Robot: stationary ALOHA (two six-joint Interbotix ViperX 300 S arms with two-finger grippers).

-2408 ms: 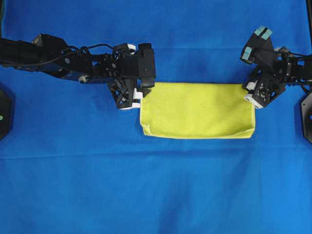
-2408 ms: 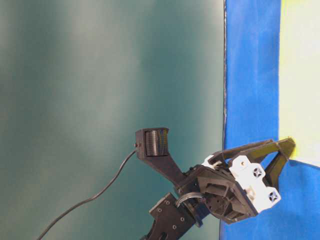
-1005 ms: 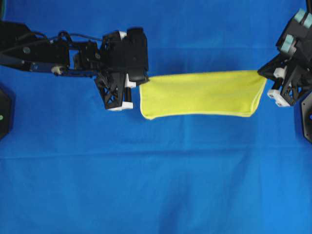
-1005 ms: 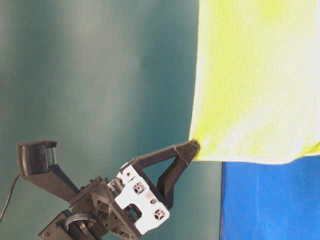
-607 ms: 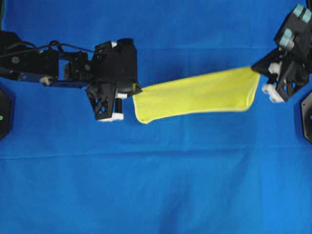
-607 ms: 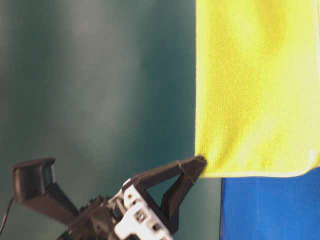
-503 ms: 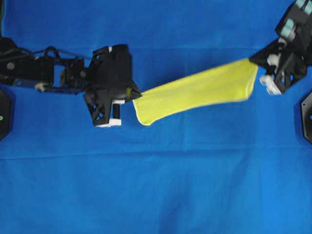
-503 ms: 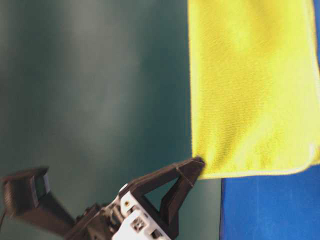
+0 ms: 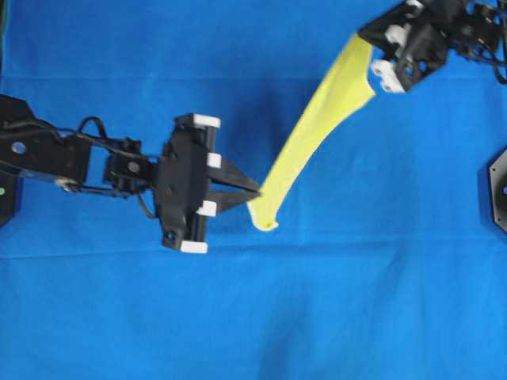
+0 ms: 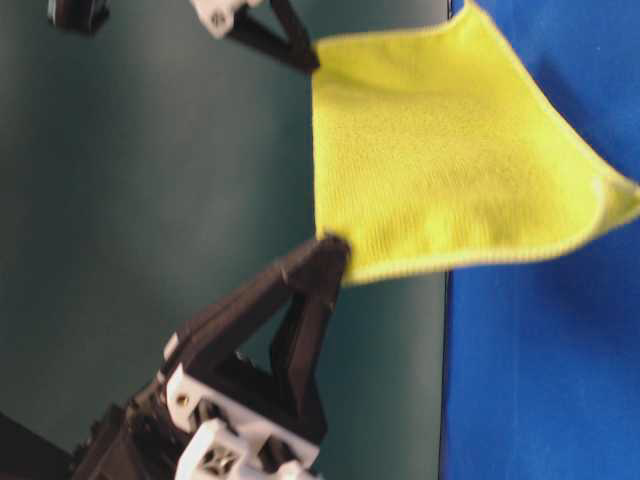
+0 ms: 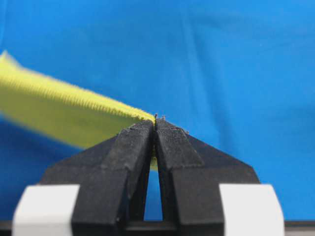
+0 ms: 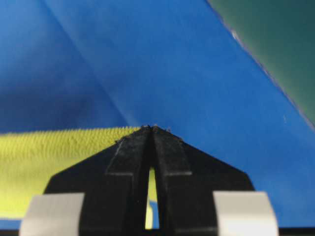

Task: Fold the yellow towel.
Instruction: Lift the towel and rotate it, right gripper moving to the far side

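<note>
The yellow towel (image 9: 317, 131), folded in half, hangs off the table as a narrow diagonal strip between both grippers. It also shows in the table-level view (image 10: 440, 170). My left gripper (image 9: 255, 192) is shut on its lower left corner; in the left wrist view the fingertips (image 11: 155, 127) pinch the towel edge (image 11: 64, 110). My right gripper (image 9: 362, 35) is shut on the upper right corner near the far edge; in the right wrist view the fingertips (image 12: 149, 132) clamp the towel (image 12: 54, 162).
The blue cloth (image 9: 317, 301) covers the whole table. A black round base (image 9: 499, 186) sits at the right edge and another (image 9: 6, 190) at the left edge. A dark green wall (image 10: 150, 200) stands behind the table.
Both grippers lifted the folded towel and swung it. The left gripper moved nearer and right, the right gripper moved far back and left. The towel turned from level to steeply diagonal.
</note>
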